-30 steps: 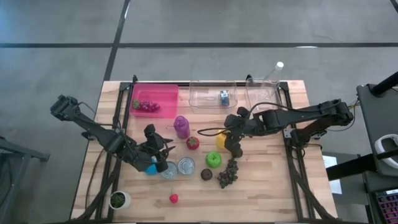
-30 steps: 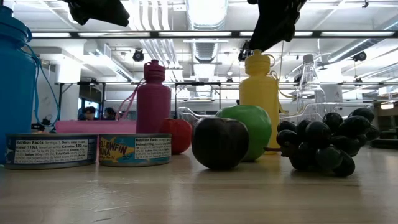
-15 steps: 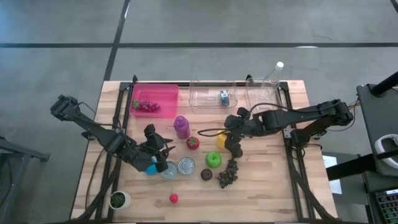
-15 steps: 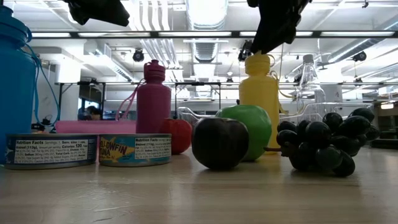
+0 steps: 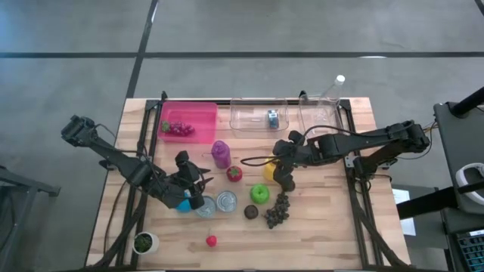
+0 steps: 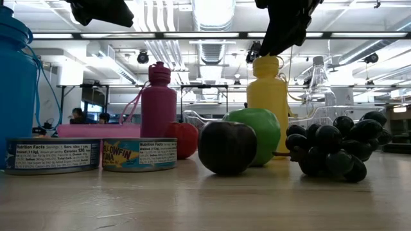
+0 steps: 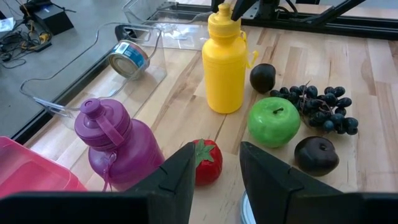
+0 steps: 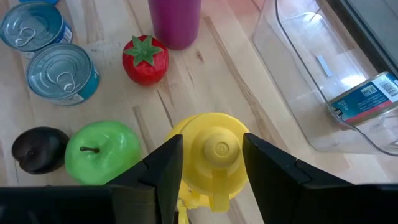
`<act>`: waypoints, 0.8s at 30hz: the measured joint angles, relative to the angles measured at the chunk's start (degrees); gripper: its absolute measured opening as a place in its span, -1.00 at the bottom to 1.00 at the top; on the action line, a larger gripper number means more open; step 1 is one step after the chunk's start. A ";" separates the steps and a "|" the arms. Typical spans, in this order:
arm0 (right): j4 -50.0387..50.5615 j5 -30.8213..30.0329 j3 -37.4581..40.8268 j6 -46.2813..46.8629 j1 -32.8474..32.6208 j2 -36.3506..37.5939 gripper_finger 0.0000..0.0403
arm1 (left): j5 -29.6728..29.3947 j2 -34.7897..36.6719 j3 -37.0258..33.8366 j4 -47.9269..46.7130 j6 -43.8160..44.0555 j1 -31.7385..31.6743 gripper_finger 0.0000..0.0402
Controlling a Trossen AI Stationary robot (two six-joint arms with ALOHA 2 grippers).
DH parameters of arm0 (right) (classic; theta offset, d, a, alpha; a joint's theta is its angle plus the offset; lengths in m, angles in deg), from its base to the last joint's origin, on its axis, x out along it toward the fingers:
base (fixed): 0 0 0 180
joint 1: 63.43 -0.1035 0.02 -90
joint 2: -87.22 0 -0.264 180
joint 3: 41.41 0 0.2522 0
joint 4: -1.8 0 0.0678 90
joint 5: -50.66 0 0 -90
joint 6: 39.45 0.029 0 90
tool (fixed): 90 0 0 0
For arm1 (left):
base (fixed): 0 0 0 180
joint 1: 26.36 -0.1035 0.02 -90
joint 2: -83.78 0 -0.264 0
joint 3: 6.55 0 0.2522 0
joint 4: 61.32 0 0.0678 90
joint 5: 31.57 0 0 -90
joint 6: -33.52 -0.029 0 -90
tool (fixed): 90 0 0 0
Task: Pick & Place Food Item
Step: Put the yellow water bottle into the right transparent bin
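A red strawberry (image 5: 234, 174), a green apple (image 5: 259, 193), a dark plum (image 5: 251, 212) and a bunch of black grapes (image 5: 277, 211) lie on the table's middle. My right gripper (image 8: 211, 163) hangs open over the upright yellow bottle (image 5: 268, 170). Its fingers stand on either side of the bottle's cap (image 8: 214, 148), and I see no touch. My left gripper (image 7: 214, 180) is open above the two tin cans (image 5: 215, 203). It points at the strawberry (image 7: 205, 163), well short of it.
A purple bottle (image 5: 220, 153) stands by the strawberry, a blue bottle (image 5: 184, 204) by the cans. At the far edge sit a pink bin (image 5: 198, 113) holding purple grapes and clear bins (image 5: 253, 113), one holding a can. A small pot (image 5: 144, 242) and a small red item (image 5: 211, 241) lie near.
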 joint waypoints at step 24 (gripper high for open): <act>-0.04 -0.04 0.00 -0.09 0.04 0.00 -0.39 | -0.01 0.00 0.00 0.00 -0.15 0.01 -0.35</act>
